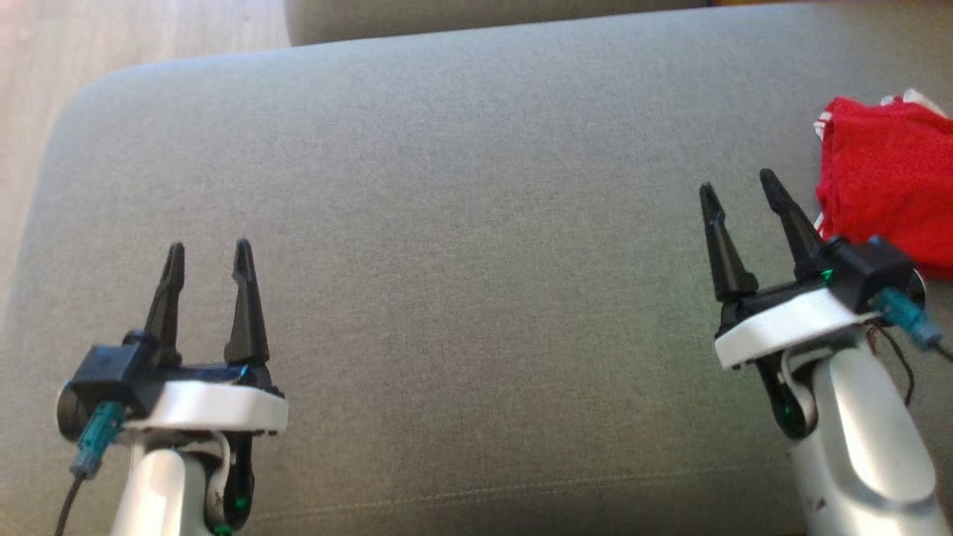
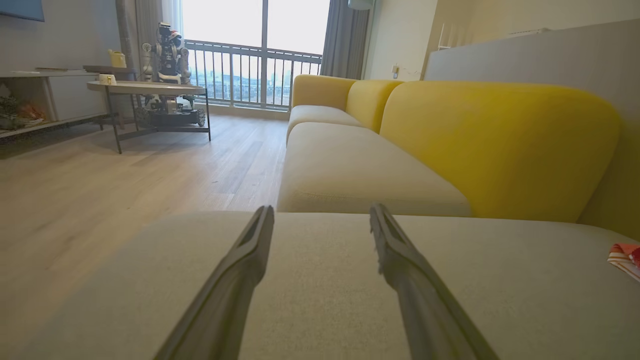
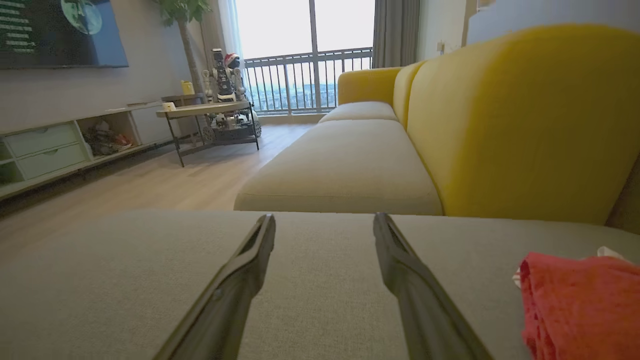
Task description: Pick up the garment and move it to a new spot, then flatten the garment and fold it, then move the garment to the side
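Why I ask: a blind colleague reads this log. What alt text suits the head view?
A red garment lies at the right edge of a grey cushion, next to the open right gripper. The open left gripper hovers at the lower left, holding nothing, and pale wood floor shows at the upper left.

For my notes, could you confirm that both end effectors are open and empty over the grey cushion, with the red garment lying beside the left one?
Not quite: the red garment lies beside the right end effector, not the left end effector, as the head view shows. Both are indeed open and empty over the grey cushion.
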